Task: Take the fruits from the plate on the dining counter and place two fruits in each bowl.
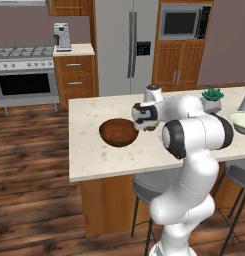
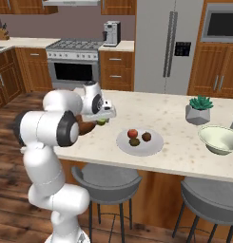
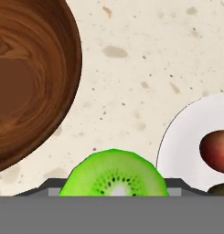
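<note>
My gripper (image 2: 102,118) is shut on the bright green fruit (image 2: 102,121), a kiwi-like slice (image 3: 113,173), and holds it above the dining counter (image 1: 94,155) between the brown wooden bowl (image 1: 118,132) and the plate (image 2: 153,144). In the hand view the brown bowl (image 3: 26,77) is at the left and looks empty, while the plate's rim (image 3: 186,132) is at the right. On the plate lie the red fruit (image 2: 132,133) and two dark brown fruits (image 2: 146,136) (image 2: 134,142). The pale cream-green bowl (image 2: 220,138) stands far right.
A spiky potted succulent (image 2: 199,109) stands behind the pale bowl. Grey stools (image 2: 106,182) (image 2: 213,199) are tucked under the counter's near edge. My own arm hides the plate in the left base view. Stove, fridge and cabinets line the far wall.
</note>
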Robot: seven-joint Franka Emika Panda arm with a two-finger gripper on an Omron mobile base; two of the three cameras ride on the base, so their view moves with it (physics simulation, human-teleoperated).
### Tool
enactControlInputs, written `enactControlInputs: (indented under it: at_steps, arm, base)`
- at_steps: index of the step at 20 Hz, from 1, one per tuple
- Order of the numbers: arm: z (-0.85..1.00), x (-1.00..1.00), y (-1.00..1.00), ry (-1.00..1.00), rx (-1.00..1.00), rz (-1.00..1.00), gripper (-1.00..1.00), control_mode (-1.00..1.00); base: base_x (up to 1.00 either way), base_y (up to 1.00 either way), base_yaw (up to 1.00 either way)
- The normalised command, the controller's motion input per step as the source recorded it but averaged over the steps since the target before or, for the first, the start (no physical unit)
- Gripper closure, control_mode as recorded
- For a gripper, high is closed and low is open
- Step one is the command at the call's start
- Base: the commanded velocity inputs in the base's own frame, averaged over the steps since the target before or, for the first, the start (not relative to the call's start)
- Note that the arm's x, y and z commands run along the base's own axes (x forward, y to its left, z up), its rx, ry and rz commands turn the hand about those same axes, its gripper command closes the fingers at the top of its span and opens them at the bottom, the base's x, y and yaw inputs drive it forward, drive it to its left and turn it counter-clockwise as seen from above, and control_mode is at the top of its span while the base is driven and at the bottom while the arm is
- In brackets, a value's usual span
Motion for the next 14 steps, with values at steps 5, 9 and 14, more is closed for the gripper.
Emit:
enactControlInputs:
  at_steps: [5,9,14]
  arm:
    - [0.0,0.39,0.54,0.0,0.0,-0.05,1.0,-1.0]
    - [0.03,0.36,0.44,-0.03,0.0,-0.04,1.0,-1.0]
    - [-0.01,0.18,0.42,0.0,0.01,-0.06,1.0,-1.0]
  base:
    - [0.0,0.0,0.0]
    - [0.0,0.0,0.0]
    - [0.0,0.0,0.0]
